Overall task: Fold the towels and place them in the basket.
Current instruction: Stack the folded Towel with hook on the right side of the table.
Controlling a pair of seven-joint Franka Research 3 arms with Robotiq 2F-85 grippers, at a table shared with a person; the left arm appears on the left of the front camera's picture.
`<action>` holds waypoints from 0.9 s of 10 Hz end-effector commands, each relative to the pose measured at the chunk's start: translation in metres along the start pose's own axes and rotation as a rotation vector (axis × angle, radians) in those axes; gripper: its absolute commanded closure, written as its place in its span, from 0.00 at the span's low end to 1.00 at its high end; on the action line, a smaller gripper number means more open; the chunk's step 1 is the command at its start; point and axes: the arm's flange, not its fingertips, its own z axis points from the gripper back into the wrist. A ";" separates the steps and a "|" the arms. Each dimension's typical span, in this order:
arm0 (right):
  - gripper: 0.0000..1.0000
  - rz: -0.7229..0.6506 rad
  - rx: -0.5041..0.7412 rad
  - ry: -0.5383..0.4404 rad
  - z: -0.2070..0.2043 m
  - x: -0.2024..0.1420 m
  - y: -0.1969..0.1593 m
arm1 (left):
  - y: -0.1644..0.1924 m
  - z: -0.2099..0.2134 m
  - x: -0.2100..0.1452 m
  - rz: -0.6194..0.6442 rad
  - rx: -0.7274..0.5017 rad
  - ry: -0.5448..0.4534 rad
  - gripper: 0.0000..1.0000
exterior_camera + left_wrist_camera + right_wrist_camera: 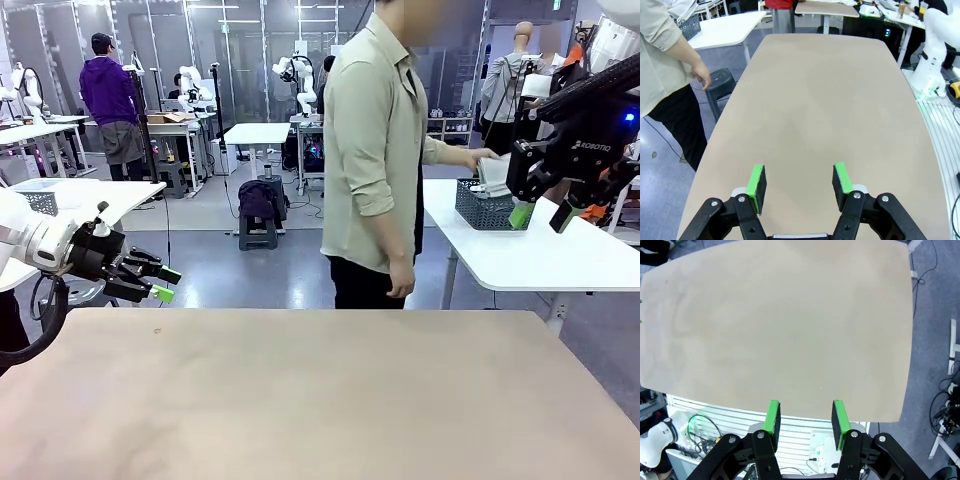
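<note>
- The left gripper (pixel 165 283), black with green pads, hovers above the left end of the broad beige wooden tabletop (pixel 320 400); its jaws stand apart with nothing between them (the left wrist view shows bare wood between the 2 pads).
- A person in a pale olive shirt (pixel 375 140) stands at the far side of the tabletop, turned away from it, 1 hand (pixel 487 157) reaching to a white side table (pixel 530 255) behind.
- On that side table sits the dark grey rectangular plastic basket (pixel 478 208) with lattice-mesh sides; the hand rests on a pale folded towel (pixel 494 176) standing in the basket.
- The right gripper (pixel 541 215) hangs high at the right, in front of the basket in the front view, jaws partly open and empty.
</note>
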 end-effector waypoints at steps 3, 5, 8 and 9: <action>0.47 -0.001 0.009 0.001 0.000 0.002 -0.002 | -0.001 0.000 0.001 -0.003 0.000 -0.001 0.31; 0.47 -0.001 0.009 0.001 0.000 0.002 -0.002 | -0.001 0.000 0.001 -0.003 0.000 -0.001 0.31; 0.47 -0.001 0.009 0.001 0.000 0.002 -0.002 | -0.001 0.000 0.001 -0.003 0.000 -0.001 0.31; 0.47 -0.001 0.009 0.001 0.000 0.002 -0.002 | -0.001 0.000 0.001 -0.003 0.000 -0.001 0.31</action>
